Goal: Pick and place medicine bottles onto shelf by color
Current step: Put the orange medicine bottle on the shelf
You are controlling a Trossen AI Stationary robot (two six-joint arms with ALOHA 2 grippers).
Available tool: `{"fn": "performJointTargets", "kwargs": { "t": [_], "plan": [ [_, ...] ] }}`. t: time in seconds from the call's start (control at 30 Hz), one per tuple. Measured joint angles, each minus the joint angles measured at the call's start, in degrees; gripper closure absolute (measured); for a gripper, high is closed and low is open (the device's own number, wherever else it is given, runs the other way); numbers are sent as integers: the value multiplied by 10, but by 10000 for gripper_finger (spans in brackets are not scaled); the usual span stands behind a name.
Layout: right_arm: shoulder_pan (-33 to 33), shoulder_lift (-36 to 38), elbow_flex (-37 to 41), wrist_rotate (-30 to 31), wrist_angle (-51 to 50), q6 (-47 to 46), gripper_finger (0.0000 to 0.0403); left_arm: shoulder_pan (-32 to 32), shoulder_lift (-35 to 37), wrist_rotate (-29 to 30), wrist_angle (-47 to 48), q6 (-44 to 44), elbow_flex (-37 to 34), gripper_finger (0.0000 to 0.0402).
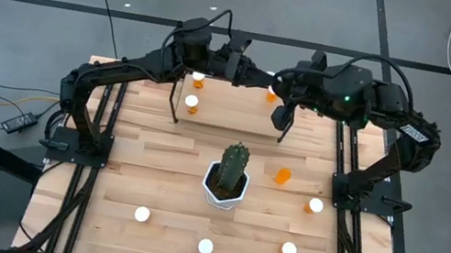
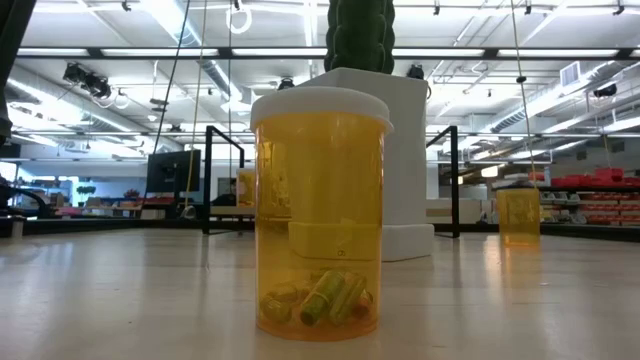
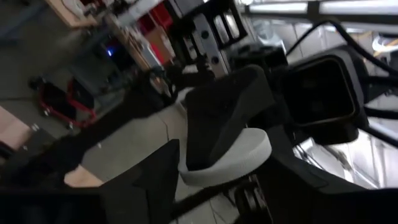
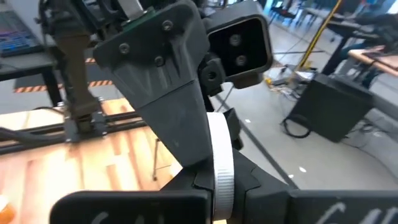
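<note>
- Both grippers meet above the shelf (image 1: pixel 230 99) at the table's far edge, looks like a handoff.
- Right gripper (image 4: pixel 217 186) is clamped tight on a medicine bottle's white cap (image 4: pixel 222 163); left gripper (image 3: pixel 186 155) sits half open around that cap.
- Other bottles wait near the cactus (image 1: pixel 232 170).

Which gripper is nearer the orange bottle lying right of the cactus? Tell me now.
Right. The right gripper is above the right end of the shelf, beyond the tipped bottle; the left gripper is close beside it, slightly farther left.
</note>
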State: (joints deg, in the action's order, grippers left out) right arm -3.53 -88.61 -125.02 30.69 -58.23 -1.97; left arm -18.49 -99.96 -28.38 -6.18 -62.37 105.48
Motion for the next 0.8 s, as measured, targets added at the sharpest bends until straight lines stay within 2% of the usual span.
{"fn": "performJointTargets", "kwargs": {
  "t": [0.23,0.4,0.53,0.67,0.8],
  "plan": [
    [-3,0,-1,59,13,58,389,2,0,62,-22,-32,-1,215],
    [-4,1,-1,107,26,89,389,17,-1,137,-52,-45,-2,214],
    [-4,1,-1,133,36,92,390,24,-2,164,-78,-47,-3,208],
    [-5,1,-1,136,51,93,390,32,-2,177,-99,-39,-3,190],
    [-5,1,-1,141,55,92,390,33,-2,181,-102,-37,-3,150]
  ]
}}
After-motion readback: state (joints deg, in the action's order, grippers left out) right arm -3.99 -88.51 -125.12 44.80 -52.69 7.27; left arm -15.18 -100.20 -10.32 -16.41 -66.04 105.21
